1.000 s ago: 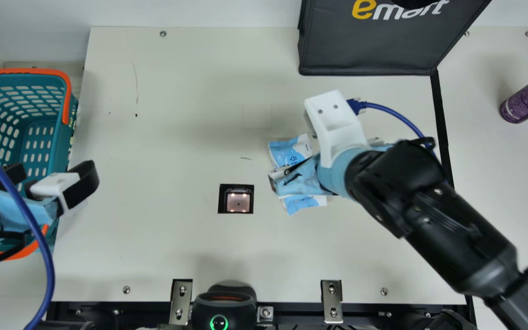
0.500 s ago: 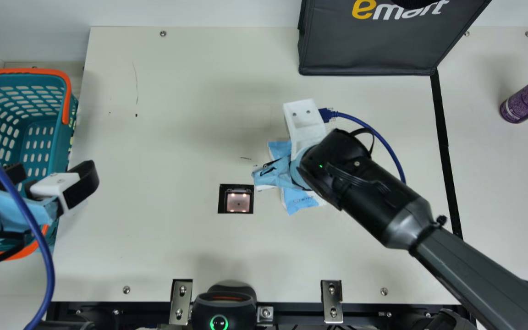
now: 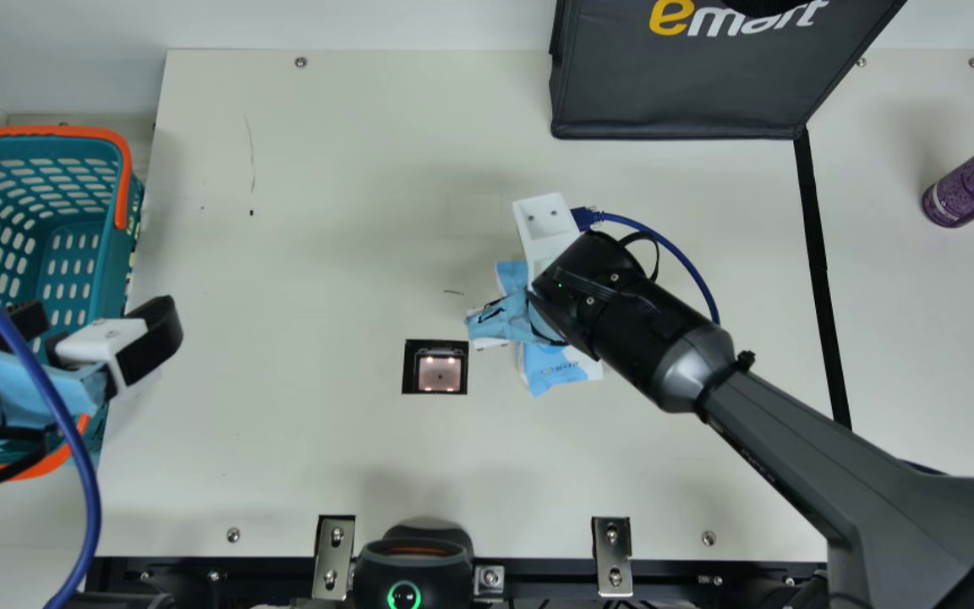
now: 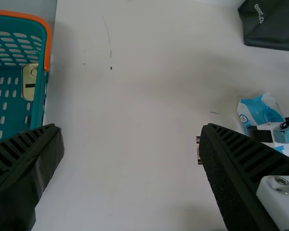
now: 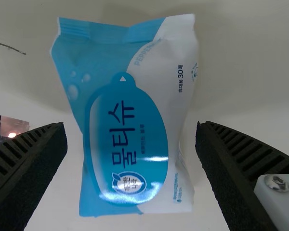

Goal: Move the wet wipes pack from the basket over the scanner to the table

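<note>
Hovering open above the wet wipes pack (image 5: 125,168) right of the scanner (image 3: 438,370), the right gripper (image 5: 131,126) risks a slipped, crumpled grip if it closes off-centre.

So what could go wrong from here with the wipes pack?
The open right end effector straddles the wet wipes pack, which looks soft, so a sideways move might nudge or crumple it. The scanner window is close beside the pack, so a nudged pack could slide onto it. The blue cable curves out beside the right arm and might snag.
</note>
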Controlling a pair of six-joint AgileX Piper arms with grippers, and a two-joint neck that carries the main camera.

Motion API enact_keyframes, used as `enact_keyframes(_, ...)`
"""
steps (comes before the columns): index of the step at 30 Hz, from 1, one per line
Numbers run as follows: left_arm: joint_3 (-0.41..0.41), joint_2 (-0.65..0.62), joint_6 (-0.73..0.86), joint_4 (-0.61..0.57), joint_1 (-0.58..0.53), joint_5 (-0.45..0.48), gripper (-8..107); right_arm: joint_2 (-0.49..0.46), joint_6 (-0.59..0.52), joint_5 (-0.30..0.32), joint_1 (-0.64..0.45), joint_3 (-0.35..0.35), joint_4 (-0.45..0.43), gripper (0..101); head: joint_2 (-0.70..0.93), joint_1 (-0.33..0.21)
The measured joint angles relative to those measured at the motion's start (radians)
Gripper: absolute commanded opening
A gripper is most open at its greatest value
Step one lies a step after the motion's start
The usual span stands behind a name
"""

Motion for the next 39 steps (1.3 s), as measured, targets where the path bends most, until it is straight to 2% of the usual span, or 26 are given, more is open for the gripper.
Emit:
enact_keyframes(8,0.0,0.0,0.0,0.0,0.0,0.0,90,0.028,-0.02,-0.028,-0.014,0.018,0.016,95,0.0,-0.002)
enact_keyframes(22,0.0,0.0,0.0,0.0,0.0,0.0,90,0.017,-0.023,-0.031,-0.01,0.04,-0.003,1,0.002,0.0)
enact_keyframes(39,0.0,0.0,0.0,0.0,0.0,0.0,90,-0.119,-0.014,0.066,-0.008,0.0,-0.032,0,-0.037,0.0)
